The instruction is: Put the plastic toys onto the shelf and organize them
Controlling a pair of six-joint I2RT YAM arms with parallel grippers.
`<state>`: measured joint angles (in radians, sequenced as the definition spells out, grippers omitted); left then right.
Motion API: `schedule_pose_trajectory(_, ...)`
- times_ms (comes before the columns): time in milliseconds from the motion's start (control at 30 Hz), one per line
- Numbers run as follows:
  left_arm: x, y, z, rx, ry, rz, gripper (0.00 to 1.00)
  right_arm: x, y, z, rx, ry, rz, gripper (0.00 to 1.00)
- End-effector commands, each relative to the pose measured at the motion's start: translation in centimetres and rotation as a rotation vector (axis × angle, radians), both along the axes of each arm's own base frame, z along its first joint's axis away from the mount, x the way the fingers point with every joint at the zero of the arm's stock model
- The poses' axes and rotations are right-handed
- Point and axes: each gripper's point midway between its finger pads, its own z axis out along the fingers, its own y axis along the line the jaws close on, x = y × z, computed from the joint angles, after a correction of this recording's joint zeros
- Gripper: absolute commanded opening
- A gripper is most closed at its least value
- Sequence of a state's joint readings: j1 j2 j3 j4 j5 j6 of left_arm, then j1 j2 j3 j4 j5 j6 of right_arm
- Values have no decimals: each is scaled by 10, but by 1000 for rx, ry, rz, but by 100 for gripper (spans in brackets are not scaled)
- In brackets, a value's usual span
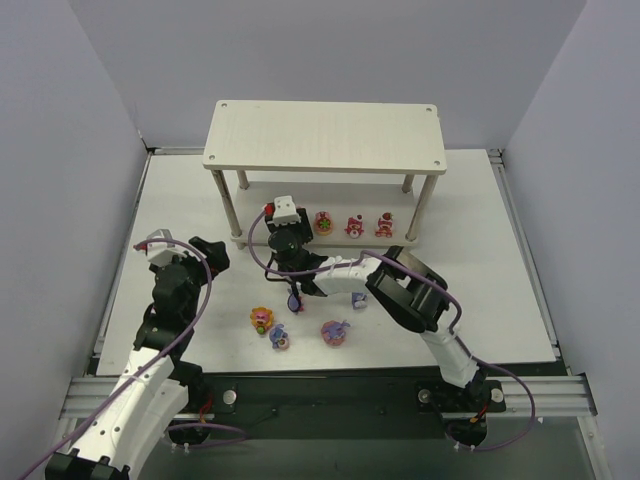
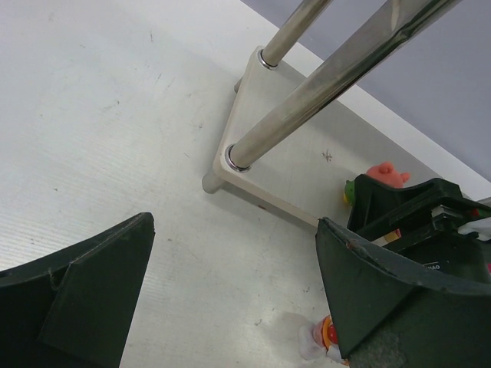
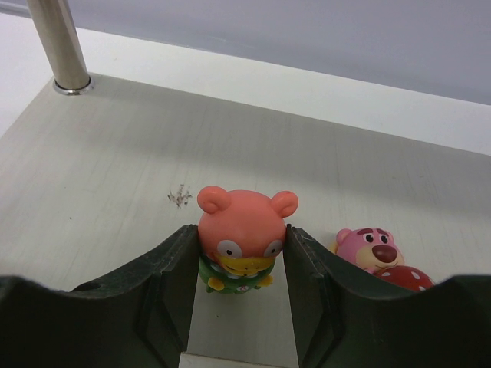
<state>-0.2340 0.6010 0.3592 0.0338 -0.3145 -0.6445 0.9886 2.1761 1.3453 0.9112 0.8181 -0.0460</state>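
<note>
Overhead, a pale two-tier shelf (image 1: 325, 135) stands at the far middle of a white bench (image 1: 180, 200). The right arm (image 1: 400, 290) reaches from the near edge toward the far left, so that the right jaws sit over the left part of the shelf's lower tier (image 3: 115, 169). Seen close up, the right jaws grip a salmon-pink round-eared toy (image 3: 239, 222) by its sides, narrowed to its width. The toy is upright, but whether its green base touches the board cannot be told. Just to its right stands a pink bear toy (image 3: 368, 245). From above, three red and pink toys (image 1: 353, 226) stand in a row on the lower tier, to the right of those jaws. The left jaws are spread wide and hold nothing, hovering above the bench near the shelf's left end. Several more toys (image 1: 335, 332) lie loose on the bench, nearer than the shelf and between the two arms.
</note>
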Motion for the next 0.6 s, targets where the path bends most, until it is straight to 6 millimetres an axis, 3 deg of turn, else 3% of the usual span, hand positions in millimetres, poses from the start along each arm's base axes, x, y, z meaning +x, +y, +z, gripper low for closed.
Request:
schedule_pose_trajectory(0, 4, -1, 14, -21, -55, -3, 96, 11, 0, 18, 91, -58, -51, 4)
schedule_pose_trajectory(400, 4, 1, 14, -20, -58, 3, 97, 8, -3, 12, 93, -50, -63, 8)
schedule_pose_trajectory(567, 4, 2, 11, -20, -53, 7, 96, 5, -6, 10, 90, -49, -65, 17)
